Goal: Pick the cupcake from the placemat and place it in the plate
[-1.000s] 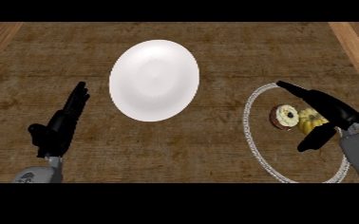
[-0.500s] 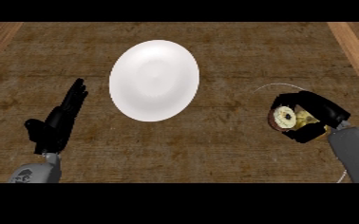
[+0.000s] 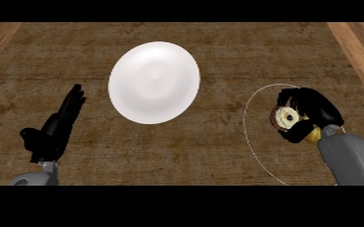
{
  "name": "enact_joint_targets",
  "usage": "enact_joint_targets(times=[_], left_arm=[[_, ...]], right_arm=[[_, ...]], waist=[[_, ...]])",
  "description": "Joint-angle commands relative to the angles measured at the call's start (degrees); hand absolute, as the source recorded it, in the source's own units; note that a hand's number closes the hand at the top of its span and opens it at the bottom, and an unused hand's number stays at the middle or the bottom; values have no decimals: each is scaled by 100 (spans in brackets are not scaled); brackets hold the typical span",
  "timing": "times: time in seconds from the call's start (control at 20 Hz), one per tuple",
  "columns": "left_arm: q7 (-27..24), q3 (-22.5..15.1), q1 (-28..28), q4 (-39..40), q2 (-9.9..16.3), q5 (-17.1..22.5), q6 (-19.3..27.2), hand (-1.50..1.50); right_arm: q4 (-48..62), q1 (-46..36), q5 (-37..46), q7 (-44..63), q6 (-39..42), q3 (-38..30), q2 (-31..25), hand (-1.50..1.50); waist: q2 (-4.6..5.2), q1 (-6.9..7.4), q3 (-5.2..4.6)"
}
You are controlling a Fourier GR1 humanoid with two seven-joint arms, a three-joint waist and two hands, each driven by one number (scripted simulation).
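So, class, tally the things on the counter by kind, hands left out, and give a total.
Plates: 1, white plate
Cupcakes: 1, cupcake, held in the right hand
Placemats: 1, placemat
Total: 3

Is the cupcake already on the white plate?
No, the cupcake is held in the right robot hand, over the placemat, away from the plate.

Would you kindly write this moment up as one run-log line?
phase: carry | right hand: shut on cupcake, above placemat | plate: bare, to the left | left hand: open, resting
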Motion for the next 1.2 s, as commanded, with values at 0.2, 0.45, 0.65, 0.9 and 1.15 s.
enact_joint_targets(times=[0.2,0.45,0.65,0.9,1.15], left_arm=[[-196,208,132,160,78,109,-218,0],[170,101,-164,-80,-51,-69,-31,0],[-333,-11,107,238,-297,-201,-32,0],[-138,145,-257,321,-151,-175,-127,0],[-25,137,128,-217,-204,-272,-124,0]], right_arm=[[-2287,1043,377,791,-780,73,260,150],[-3537,835,378,1421,-155,58,211,150],[-4493,1067,478,1664,-294,118,429,150],[-4686,462,671,1696,-509,-26,559,150],[-4727,9,852,2079,-220,303,1030,150]], waist=[[32,-51,42],[41,-3,44],[49,0,43],[62,46,47],[60,79,48]])
